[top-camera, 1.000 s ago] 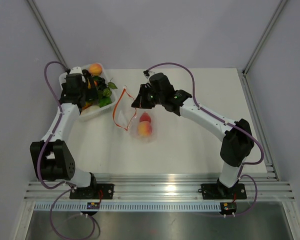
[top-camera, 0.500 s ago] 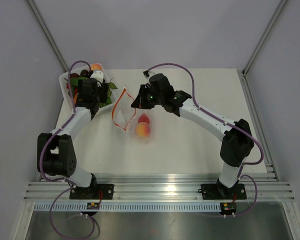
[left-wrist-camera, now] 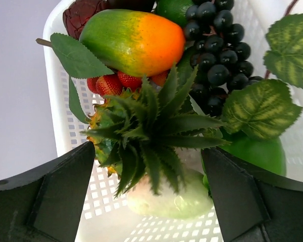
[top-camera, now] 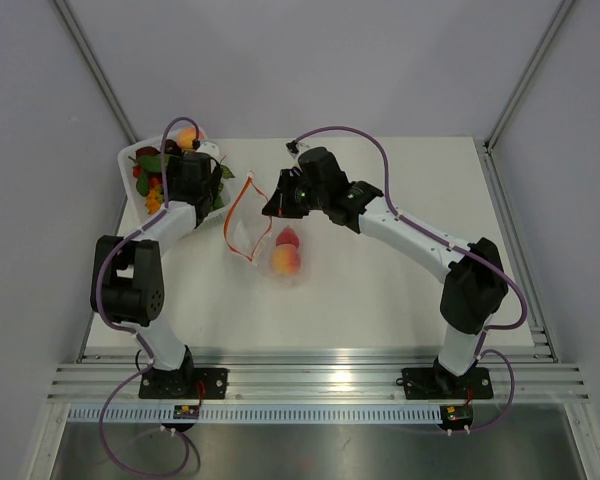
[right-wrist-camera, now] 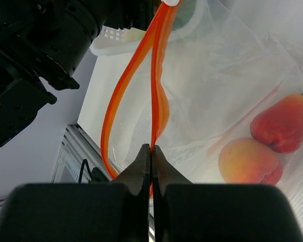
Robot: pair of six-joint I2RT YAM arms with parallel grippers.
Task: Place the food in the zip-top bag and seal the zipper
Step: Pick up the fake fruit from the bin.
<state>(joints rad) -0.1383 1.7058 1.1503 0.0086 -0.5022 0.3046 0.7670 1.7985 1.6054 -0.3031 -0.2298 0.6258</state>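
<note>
two fruits, peach (right-wrist-camera: 247, 161) and red fruit (right-wrist-camera: 283, 126), lie in the zip-top bag (right-wrist-camera: 217, 96) our right gripper (right-wrist-camera: 151, 151) pinches by its zipper (right-wrist-camera: 155, 75), while the pineapple (left-wrist-camera: 146, 131) sits in the tray (left-wrist-camera: 65, 128) straight ahead between the wide, empty fingers of our left gripper (left-wrist-camera: 147, 156), leaves toward the wrist

White tray (left-wrist-camera: 65, 136) at upper left of table (top-camera: 380, 290). Inside: mango (left-wrist-camera: 134, 40) top centre, grapes (left-wrist-camera: 217, 45) upper right, strawberries (left-wrist-camera: 111, 83) under mango, leaves (left-wrist-camera: 262, 106) right, green fruit (left-wrist-camera: 260, 154), possibly apple, lower right.
</note>
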